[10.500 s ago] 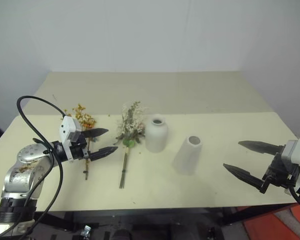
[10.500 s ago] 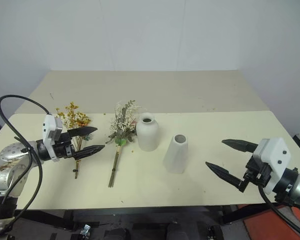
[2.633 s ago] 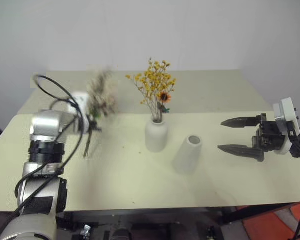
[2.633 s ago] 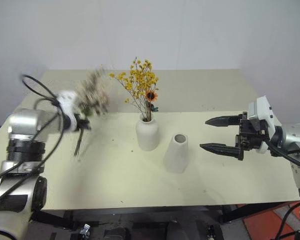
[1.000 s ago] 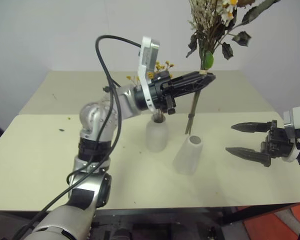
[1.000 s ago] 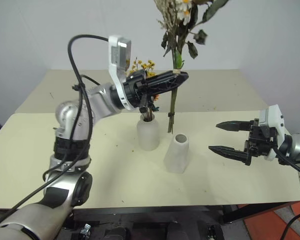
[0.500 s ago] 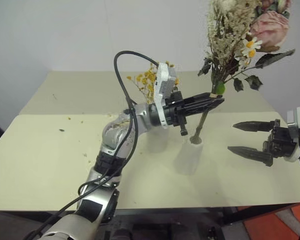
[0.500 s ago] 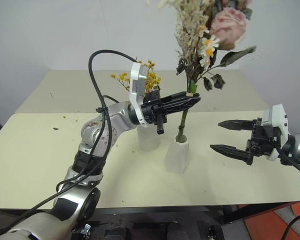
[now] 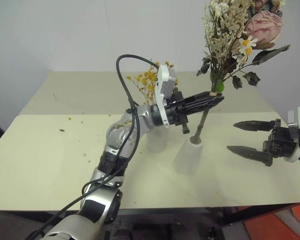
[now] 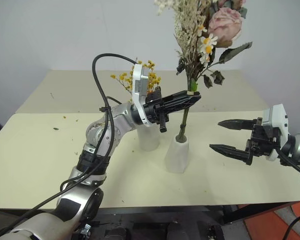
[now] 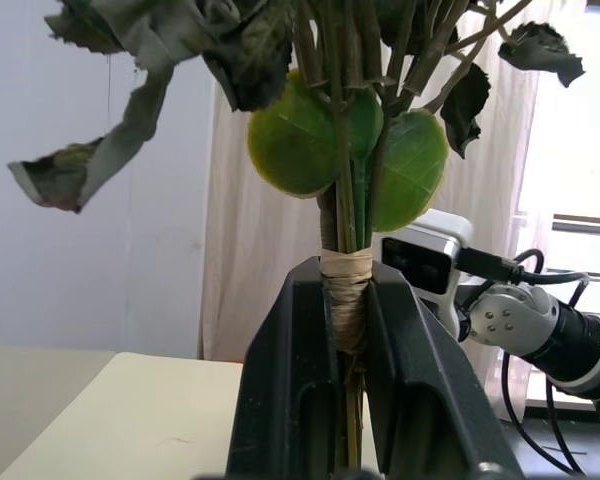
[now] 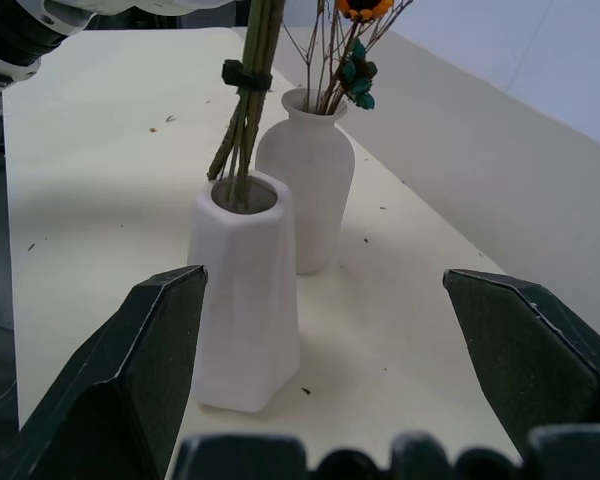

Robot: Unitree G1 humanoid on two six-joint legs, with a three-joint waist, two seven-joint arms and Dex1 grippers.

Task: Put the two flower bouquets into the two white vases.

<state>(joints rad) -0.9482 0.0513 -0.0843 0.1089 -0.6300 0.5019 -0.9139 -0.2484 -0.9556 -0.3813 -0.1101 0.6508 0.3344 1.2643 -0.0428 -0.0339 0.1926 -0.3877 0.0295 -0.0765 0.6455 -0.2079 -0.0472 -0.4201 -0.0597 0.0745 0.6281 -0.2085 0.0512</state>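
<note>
A: What is nearest to us?

B: The pale cream table [image 9: 50, 170]. On the right, the right gripper [image 10: 221, 135] with two black fingers hangs over it, fingers wide apart with nothing between them.

A: And a bit further in?

B: The taller white cone-shaped vase [image 10: 177, 154] stands on the table. The stems of the big bouquet of a pink rose, daisies, cream sprigs and green leaves [image 10: 202, 35] go down into its mouth. The flowers stick up high above it, tilted a little.

A: Is something holding that bouquet?

B: Yes. The left gripper [image 9: 217, 98] is pinched tight on the stems, right at the tan string wrap [image 11: 344, 292], above the vase.

A: What is behind?

B: The round white vase with a narrow neck [image 12: 309, 183] stands just beside the tall one. The bunch of tiny yellow-orange flowers on thin stems [image 9: 146, 81] sits in it. Little crumbs [image 9: 65, 120] lie on the table to the left.
</note>
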